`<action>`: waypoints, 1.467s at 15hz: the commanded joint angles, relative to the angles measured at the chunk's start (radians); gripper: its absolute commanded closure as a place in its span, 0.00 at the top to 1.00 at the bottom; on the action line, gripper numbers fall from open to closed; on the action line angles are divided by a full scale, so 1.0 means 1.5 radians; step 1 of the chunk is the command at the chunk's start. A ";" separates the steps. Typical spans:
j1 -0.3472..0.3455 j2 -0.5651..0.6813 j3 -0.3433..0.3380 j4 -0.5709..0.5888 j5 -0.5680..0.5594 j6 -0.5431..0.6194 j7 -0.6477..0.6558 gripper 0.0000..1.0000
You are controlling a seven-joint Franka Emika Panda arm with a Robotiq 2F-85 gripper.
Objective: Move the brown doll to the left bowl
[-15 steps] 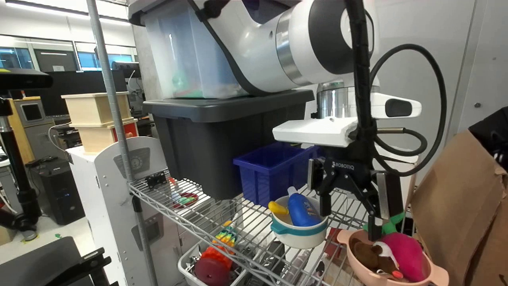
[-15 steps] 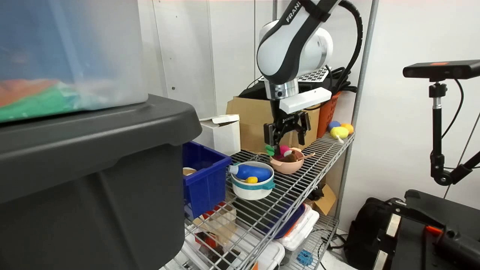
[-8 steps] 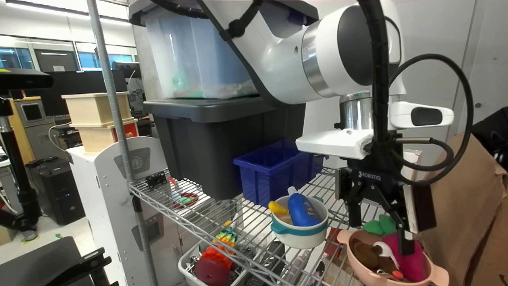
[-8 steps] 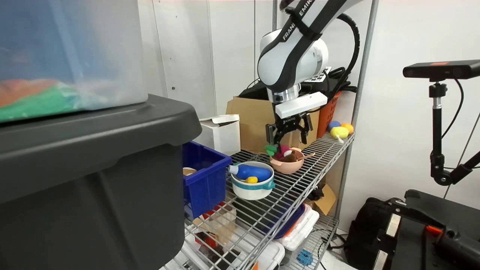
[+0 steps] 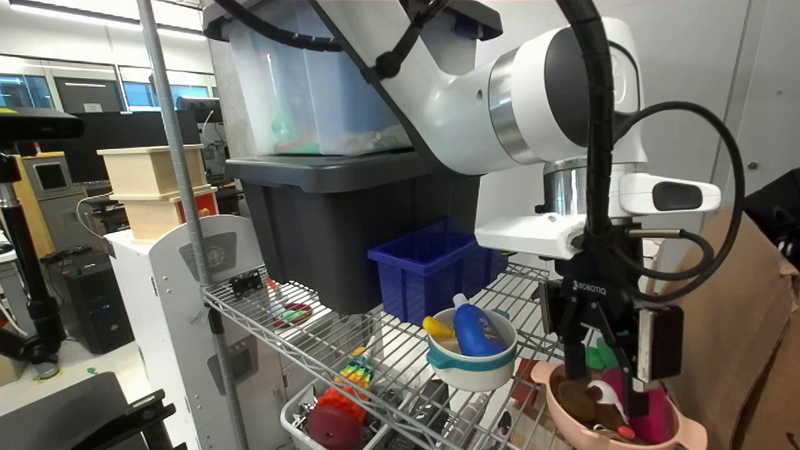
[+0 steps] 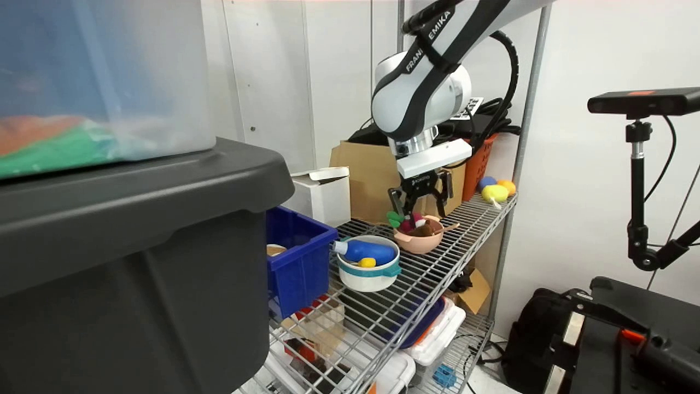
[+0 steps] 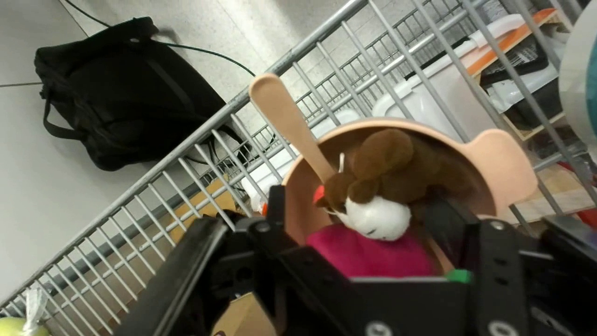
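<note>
White wall panels (image 6: 273, 82) stand behind my wire bench (image 7: 303, 50), and on it the brown doll (image 7: 385, 154) lies inside the salmon-pink bowl (image 6: 418, 245). The wrist view gives me the best look at it: soft, dark brown, made up of rounded lumps, with a bulging white patch that carries a small dark mark, and a bit of red at one edge. Part of its brown body sinks into the shadow of the bowl. The white patch sits right up against a magenta toy (image 7: 373, 254), and a peach-coloured spoon handle (image 7: 289, 121) slants out over the rim beside the doll. I have the gripper (image 5: 606, 382) pointing down at this bowl, wide, its fingers well apart with the tips down near the toys; whether a tip brushes either one I can't tell. In an exterior view, green leaf-like pieces (image 5: 604, 354) show toward the far side of the bowl. Just beside the salmon-pink bowl is the left bowl (image 5: 472, 376), white with a teal band, where a blue bottle (image 5: 478, 331) leans next to a small yellow piece (image 5: 439, 327). Near that I see a dark blue bin (image 6: 301, 273), and next to the bin a dark grey tub (image 5: 312, 225) with a translucent box (image 5: 281, 94) on its lid. Behind the salmon-pink bowl, in an exterior view, stands a cardboard box (image 6: 366, 183).
</note>
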 commanded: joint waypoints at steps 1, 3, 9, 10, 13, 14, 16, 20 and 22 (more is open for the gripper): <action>0.006 0.027 -0.006 0.040 -0.003 -0.025 0.015 0.45; 0.007 0.036 -0.004 0.046 -0.002 -0.024 0.016 0.30; 0.014 0.046 -0.004 0.053 -0.004 -0.028 0.018 0.00; 0.015 0.044 -0.004 0.052 -0.003 -0.029 0.018 0.00; 0.014 0.033 0.001 0.047 0.001 -0.031 0.012 0.01; 0.015 0.025 0.001 0.043 0.001 -0.031 0.011 0.02; 0.016 0.011 0.002 0.035 0.002 -0.031 0.008 0.02; 0.017 -0.026 0.002 0.018 0.003 -0.026 0.005 0.02; 0.017 -0.047 0.004 0.010 0.003 -0.023 0.003 0.02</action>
